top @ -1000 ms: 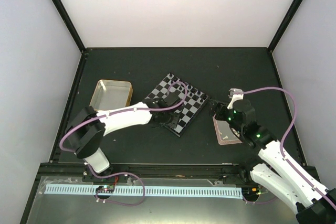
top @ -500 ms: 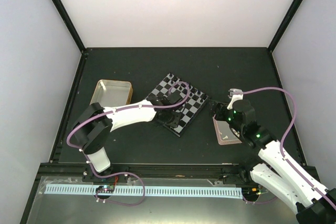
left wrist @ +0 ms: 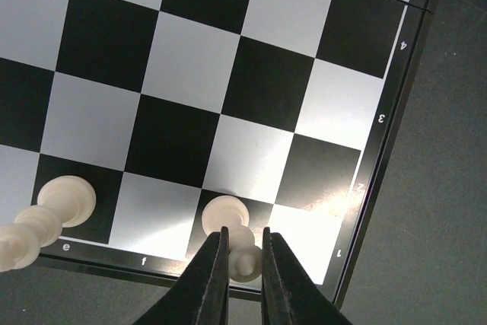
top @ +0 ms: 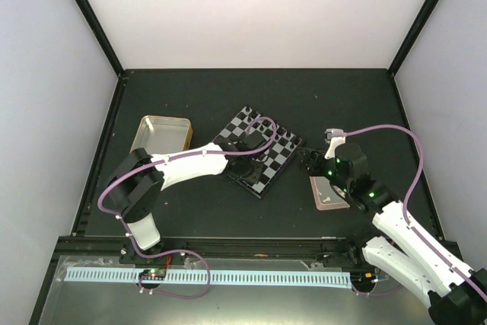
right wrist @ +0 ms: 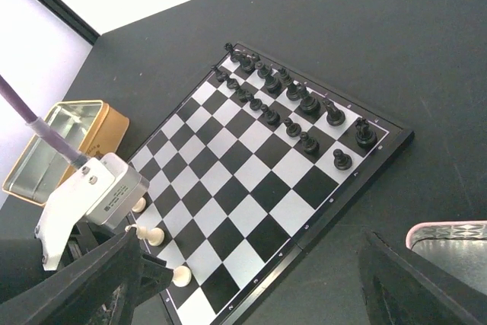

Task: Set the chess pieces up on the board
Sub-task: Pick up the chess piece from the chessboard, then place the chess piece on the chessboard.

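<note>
One cream piece (left wrist: 230,222) upright between left fingers (left wrist: 207,283)

White-shelled arms (top: 183,161) with black joints (top: 131,194), looping purple cables (top: 380,129) and small green lights (top: 332,163)

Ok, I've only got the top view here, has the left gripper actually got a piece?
Observer: Yes. The left wrist view shows the left gripper closed on a white piece on g1.
Operator: Is black set up?
Observer: The right wrist view shows black pieces in two rows along the opposite edge of the board.
Operator: And the right gripper?
Observer: The right gripper is open, holding nothing.
</note>
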Motion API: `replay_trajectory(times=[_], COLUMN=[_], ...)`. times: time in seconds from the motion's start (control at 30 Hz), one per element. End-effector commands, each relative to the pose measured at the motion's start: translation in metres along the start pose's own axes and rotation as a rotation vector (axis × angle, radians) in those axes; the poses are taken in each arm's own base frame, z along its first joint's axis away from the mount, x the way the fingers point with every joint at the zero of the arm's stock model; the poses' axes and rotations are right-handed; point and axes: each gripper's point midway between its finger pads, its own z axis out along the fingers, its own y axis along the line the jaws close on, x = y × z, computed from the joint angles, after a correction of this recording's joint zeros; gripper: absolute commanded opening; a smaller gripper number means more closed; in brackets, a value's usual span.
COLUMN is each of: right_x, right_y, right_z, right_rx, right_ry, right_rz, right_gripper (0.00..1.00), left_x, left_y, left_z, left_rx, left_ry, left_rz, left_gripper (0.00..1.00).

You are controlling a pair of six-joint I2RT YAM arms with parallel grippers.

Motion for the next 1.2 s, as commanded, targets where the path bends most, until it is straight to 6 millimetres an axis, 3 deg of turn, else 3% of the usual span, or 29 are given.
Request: replay_trajectory(times=[0.0, 0.3, 0.47, 0.63, 0.87, 1.17], right_x=[-0.009, -0.017, -0.014, -0.011, -0.01, -0.007], right_y=[0.002, -0.009, -0.01, -0.011, -0.011, -0.014], right_z=[-0.005, -0.014, -0.011, -0.009, -0.006, -0.005], right_rx=[0.0, 0.049, 0.049, 0.052, 0.054, 0.067], right_ry=[-0.04, -0.115, -0.099, -0.09, -0.079, -0.07], right_rz=[-0.001, 0.022, 0.03, 0.032, 0.033, 0.031], right_gripper=[0.78, 0.78, 0.78, 0.78, 0.78, 0.78], left_x=[-0.015, -0.041, -0.05, -0.045, -0.031, -0.027], left_y=[-0.001, 0.014, 0.046, 0.077, 0.081, 0.088], left_z=[-0.022, -0.084, -0.097, -0.082, -0.046, -0.016], left_rx=[-0.006, 0.012, -0.02, -0.042, 0.015, -0.012], left_ry=[-0.043, -0.183, -0.234, -0.212, -0.129, -0.092], left_rz=[0.012, -0.031, -0.123, -0.202, -0.239, -0.243], left_gripper=[0.07, 0.08, 0.08, 0.09, 0.09, 0.09])
